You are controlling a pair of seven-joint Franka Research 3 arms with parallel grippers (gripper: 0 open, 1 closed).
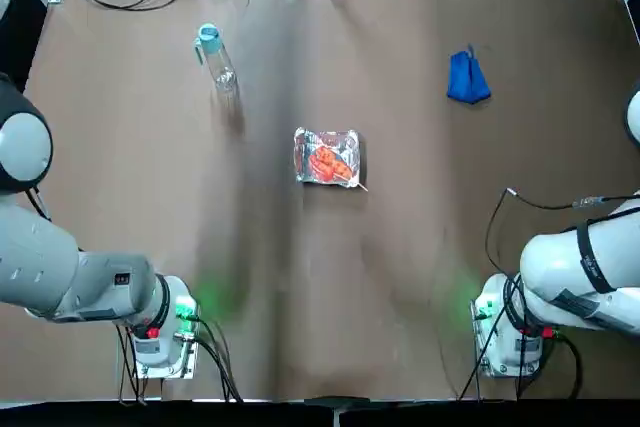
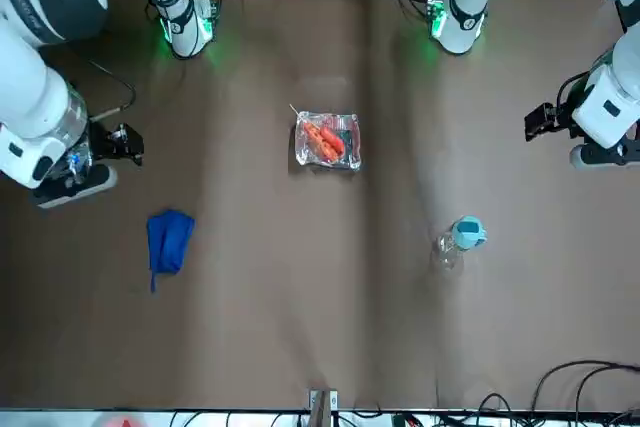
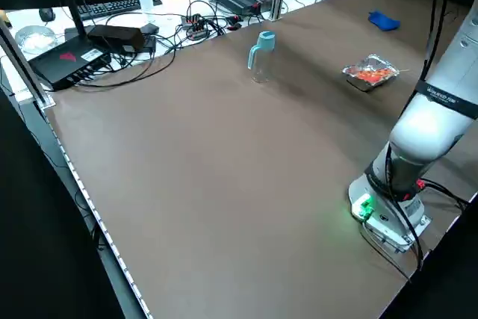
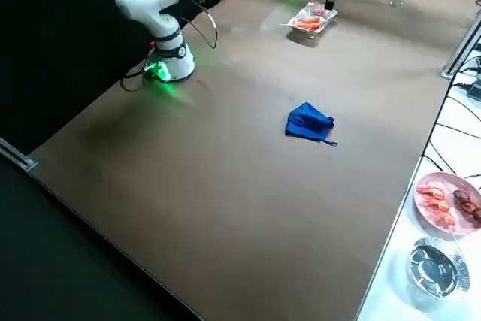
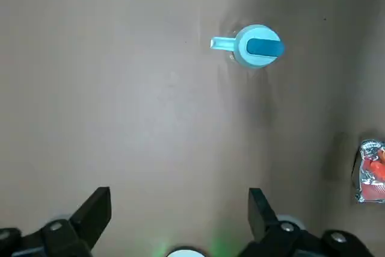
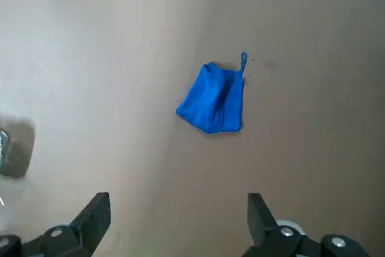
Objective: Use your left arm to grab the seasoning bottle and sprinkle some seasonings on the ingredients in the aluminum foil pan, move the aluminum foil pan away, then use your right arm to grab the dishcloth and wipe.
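Note:
The seasoning bottle [image 1: 215, 57] stands upright at the table's far left, clear with a light-blue cap [image 5: 257, 46]. The aluminum foil pan [image 1: 346, 142] sits mid-table and holds red-orange ingredients [image 1: 328, 161]. The blue dishcloth [image 1: 467, 79] lies bunched at the far right. My left gripper [image 5: 178, 209] hangs open high above the table on the near side of the bottle, holding nothing. My right gripper [image 6: 178, 212] is open as well, raised over the table short of the dishcloth [image 6: 215, 99].
The arm bases [image 1: 165, 332] [image 1: 505, 332] glow green at the near edge. Cables and electronics [image 3: 97, 39] crowd the strip beyond the far edge. A pink plate of food [image 4: 443, 201] and a foil dish [image 4: 438, 264] lie off the brown mat.

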